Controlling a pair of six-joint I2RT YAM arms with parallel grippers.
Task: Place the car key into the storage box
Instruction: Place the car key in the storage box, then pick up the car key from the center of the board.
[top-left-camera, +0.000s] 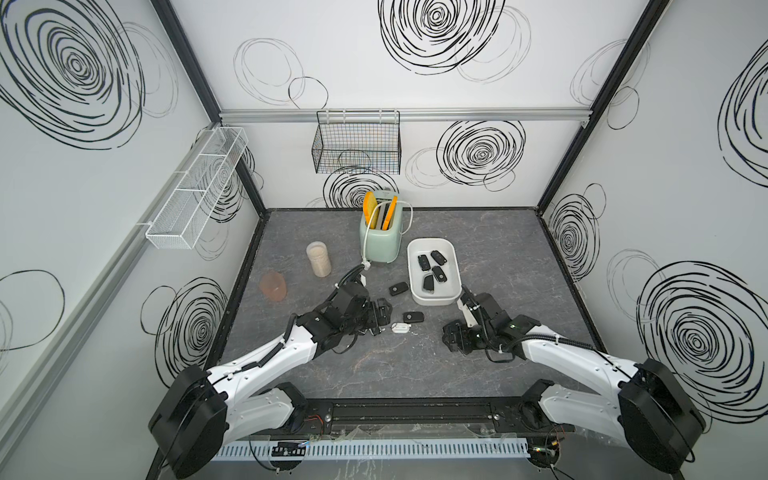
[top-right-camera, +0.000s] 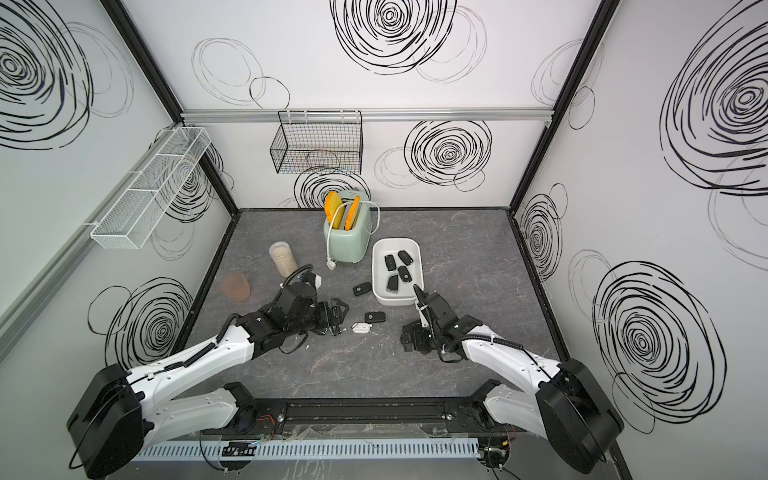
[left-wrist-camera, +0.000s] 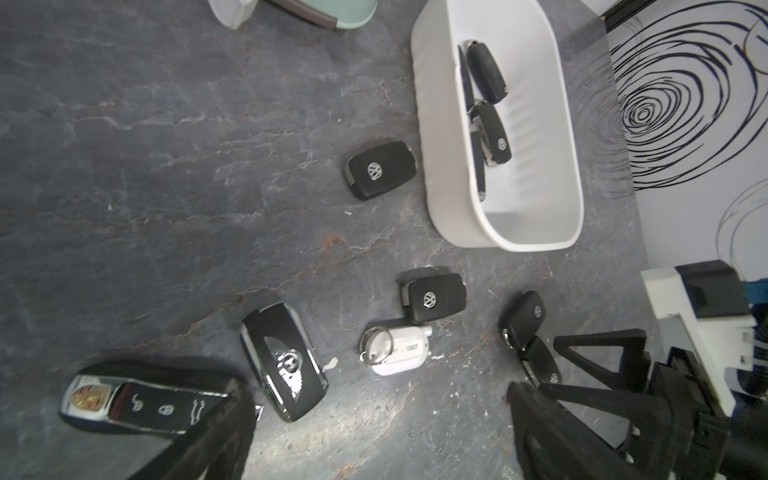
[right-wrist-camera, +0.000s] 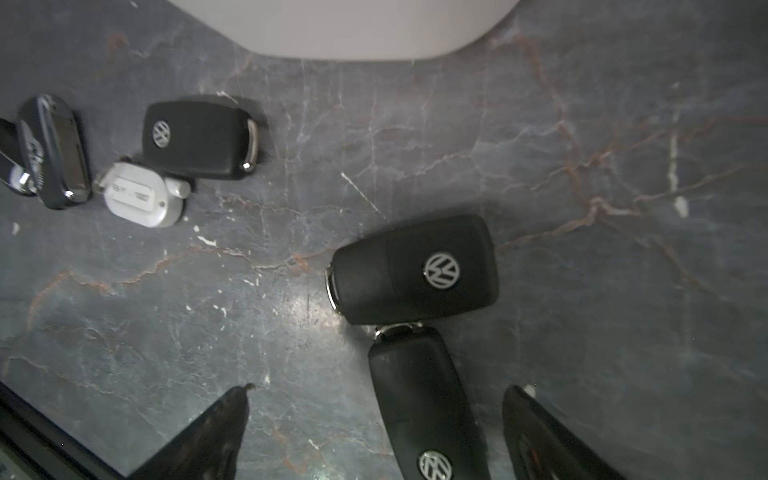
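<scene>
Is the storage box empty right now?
No: in a top view, four black keys lie inside the box.

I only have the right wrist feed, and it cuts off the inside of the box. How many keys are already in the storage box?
Observer: Four black keys lie in the storage box, shown in both top views.
Operator: Any loose key outside my frame?
Observer: One black key lies on the table beside the box's long wall facing the left gripper.
Operator: Is that gripper busy?
Observer: It is open and empty, above the winged-crest key.
</scene>
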